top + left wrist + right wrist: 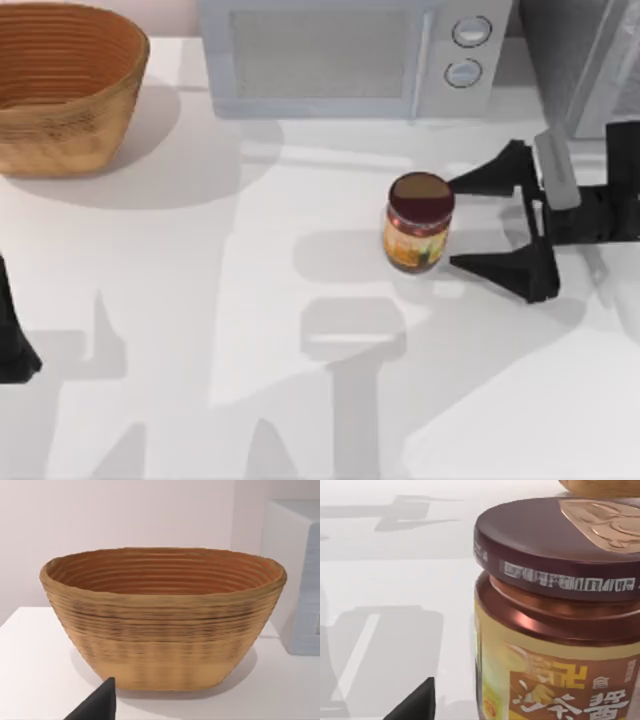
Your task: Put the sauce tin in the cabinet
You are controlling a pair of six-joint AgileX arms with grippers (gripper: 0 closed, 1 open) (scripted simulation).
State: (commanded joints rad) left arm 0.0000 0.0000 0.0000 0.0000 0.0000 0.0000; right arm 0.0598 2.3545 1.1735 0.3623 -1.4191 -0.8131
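Observation:
The sauce tin [420, 222], a small jar with a maroon lid and an orange-yellow label, stands upright on the table right of the middle. My right gripper [455, 222] is open just to its right. One black finger ends at about the jar's right edge in line with its far side and the other in line with its near side, and neither touches it. The right wrist view has the sauce tin [560, 630] close up, with one fingertip [415, 705] low in the picture. The cabinet [565, 55] is a grey unit at the back right corner. My left arm [12, 345] is parked at the left edge.
A pale microwave [350, 55] with two round knobs stands at the back centre, left of the cabinet. A woven basket [65, 85] sits at the back left, and the basket [165, 620] is also close in the left wrist view. White tabletop [200, 300] lies in front.

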